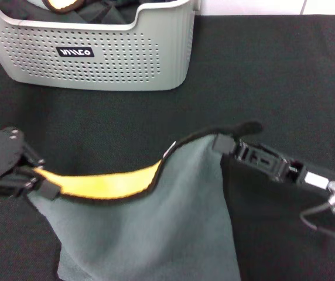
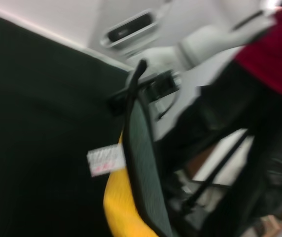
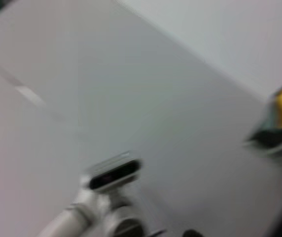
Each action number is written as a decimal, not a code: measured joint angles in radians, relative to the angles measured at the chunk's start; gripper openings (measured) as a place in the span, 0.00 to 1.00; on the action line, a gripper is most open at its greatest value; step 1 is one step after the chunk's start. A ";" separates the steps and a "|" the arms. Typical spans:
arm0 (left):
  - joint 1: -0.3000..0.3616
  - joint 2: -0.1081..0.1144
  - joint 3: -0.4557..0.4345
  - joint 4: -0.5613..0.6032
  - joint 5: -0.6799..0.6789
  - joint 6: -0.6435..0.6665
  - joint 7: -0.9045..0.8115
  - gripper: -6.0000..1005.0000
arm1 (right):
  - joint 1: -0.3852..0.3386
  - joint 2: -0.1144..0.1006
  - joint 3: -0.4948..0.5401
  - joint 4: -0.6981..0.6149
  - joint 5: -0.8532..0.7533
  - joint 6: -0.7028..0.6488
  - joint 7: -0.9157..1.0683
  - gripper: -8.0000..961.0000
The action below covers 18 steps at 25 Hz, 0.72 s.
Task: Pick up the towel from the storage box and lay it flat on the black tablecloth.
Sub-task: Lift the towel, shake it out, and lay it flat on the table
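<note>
1. we note the towel (image 1: 156,234) is out of the storage box (image 1: 97,52) and hangs between both grippers in the head view, above the black tablecloth (image 1: 273,76).
2. left gripper (image 1: 41,186) sits at the left edge of the head view, pressed together on one corner of the towel; the top hem there is folded over, showing the yellow face as a band running twd the centre.
3. right gripper (image 1: 220,143) is at centre-right, pinching the opposite top corner; a short black-edged tip of hem sticks out past it.
4. the top hem sags between the two grip pts, lower on the left side. below it the grey-green face hangs down and runs out of the bottom of the head view, so we can't tell whether the lower edge touches the cloth.
5. storage box stands at top left on the tablecloth, well apart from the towel, label side facing us. inside it we see dark fabric and a bit of a yellow, dark-edged cloth (image 1: 62,4) at the rim.
6. left wrist view: towel (image 2: 141,168) seen edge-on, grey-green face w/ black edging, yellow face beside it, a white care label (image 2: 105,161) on the hem; right gripper (image 2: 153,89) holds the far corner.
7. right wrist view: too blurred to inspect; the other arm with its camera at the bottom, a yellow patch at the right edge.
</note>
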 joint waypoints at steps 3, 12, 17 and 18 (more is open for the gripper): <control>-0.082 -0.080 -0.174 -0.075 0.259 -0.013 0.017 0.05 | 0.035 0.001 0.027 0.036 -0.002 0.110 -0.014 0.04; -0.201 -0.187 -0.368 -0.095 0.560 -0.200 -0.012 0.05 | 0.128 -0.004 0.065 0.080 0.001 0.362 -0.168 0.05; -0.213 -0.206 -0.368 -0.102 0.568 -0.324 -0.053 0.05 | 0.135 -0.021 0.127 0.091 0.000 0.398 -0.239 0.05; -0.213 -0.208 -0.369 -0.106 0.568 -0.351 -0.066 0.05 | 0.136 -0.025 0.135 0.091 0.000 0.401 -0.243 0.05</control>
